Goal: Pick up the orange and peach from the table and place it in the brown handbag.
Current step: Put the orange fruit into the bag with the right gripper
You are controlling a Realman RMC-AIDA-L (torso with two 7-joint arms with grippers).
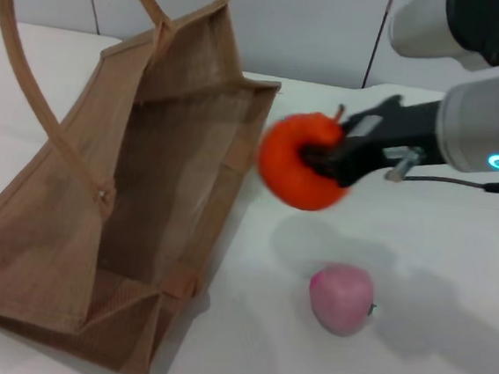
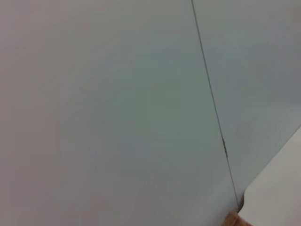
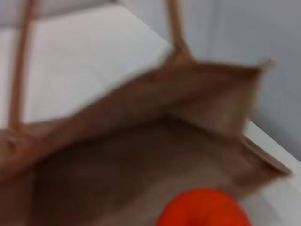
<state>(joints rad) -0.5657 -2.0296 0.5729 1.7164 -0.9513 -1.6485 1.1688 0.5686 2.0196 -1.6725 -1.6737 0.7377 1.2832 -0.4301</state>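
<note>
From the head camera, the right gripper (image 1: 323,159) was clamped on the orange (image 1: 298,163), holding it in the air above the desk (image 1: 446,347), just beside the open mouth of the brown handbag (image 1: 67,249). The handbag lay tipped on the left half of the desk, its opening turned toward the middle, one long handle (image 1: 20,85) arching up toward the far left corner. The peach (image 1: 341,298) rested on the desk nearer the front edge, right of the bag and apart from it, below the raised orange.

The left wrist camera showed only a pale wall (image 2: 103,113), a sliver of the desk and a small tan scrap of the handbag (image 2: 231,219); the left gripper did not appear, and whether it was wide or narrow could not be told.

The right wrist camera looked into the handbag's (image 3: 141,155) open interior, with the orange (image 3: 202,208) just before the opening.
</note>
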